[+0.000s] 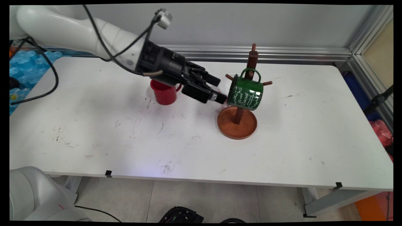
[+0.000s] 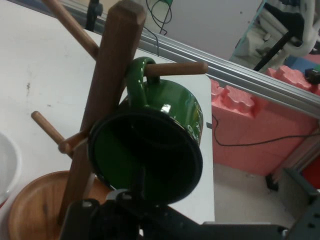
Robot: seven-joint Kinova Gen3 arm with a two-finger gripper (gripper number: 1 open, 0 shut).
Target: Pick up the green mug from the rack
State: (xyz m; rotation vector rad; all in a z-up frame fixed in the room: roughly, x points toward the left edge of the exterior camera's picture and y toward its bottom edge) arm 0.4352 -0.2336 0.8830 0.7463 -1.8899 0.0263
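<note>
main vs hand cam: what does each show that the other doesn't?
Main only: red mug standing on the white table behind the arm, and the green mug's white lettering.
Hand only: the green mug's dark inside, facing the camera, and pink foam blocks past the table edge.
Both: green mug hanging by its handle on a peg of the wooden mug tree, gripper at its rim.

White table (image 1: 282, 157) stands against a plain grey wall (image 1: 251, 25). Aluminium rails (image 1: 282, 54) run along the wall base. Pale floor tiles (image 1: 220, 201) lie beneath. Pink foam blocks (image 2: 260, 135) sit beside the table.
</note>
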